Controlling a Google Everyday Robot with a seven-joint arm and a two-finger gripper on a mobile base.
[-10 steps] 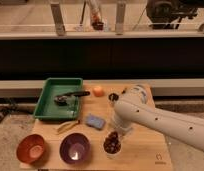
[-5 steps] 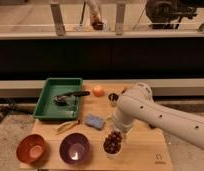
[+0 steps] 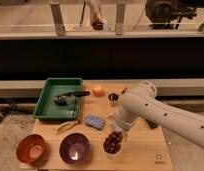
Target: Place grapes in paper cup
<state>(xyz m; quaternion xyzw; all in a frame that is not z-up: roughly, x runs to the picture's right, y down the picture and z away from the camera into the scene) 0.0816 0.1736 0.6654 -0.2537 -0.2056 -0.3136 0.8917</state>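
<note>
The bunch of dark red-purple grapes [image 3: 113, 141] is near the front edge of the wooden table [image 3: 145, 150], right of the purple bowl. It sits on top of the small white paper cup [image 3: 112, 154]; only a pale sliver of the cup shows beneath the bunch. My gripper [image 3: 117, 130] is directly above the grapes, at the end of the thick white arm [image 3: 160, 112] that reaches in from the right. The arm's wrist hides most of the gripper, so I cannot tell whether it still holds the grapes.
A green tray [image 3: 45, 102] with a dark tool [image 3: 70, 96] stands at the back left. An orange fruit [image 3: 98, 90] and a small dark cup [image 3: 113, 98] are behind the arm. A blue sponge [image 3: 94, 121], a purple bowl [image 3: 75, 147] and an orange-red bowl [image 3: 31, 148] are to the left.
The arm's wrist has risen a little over the grapes. The grapes have stayed at almost the same spot over the cup.
</note>
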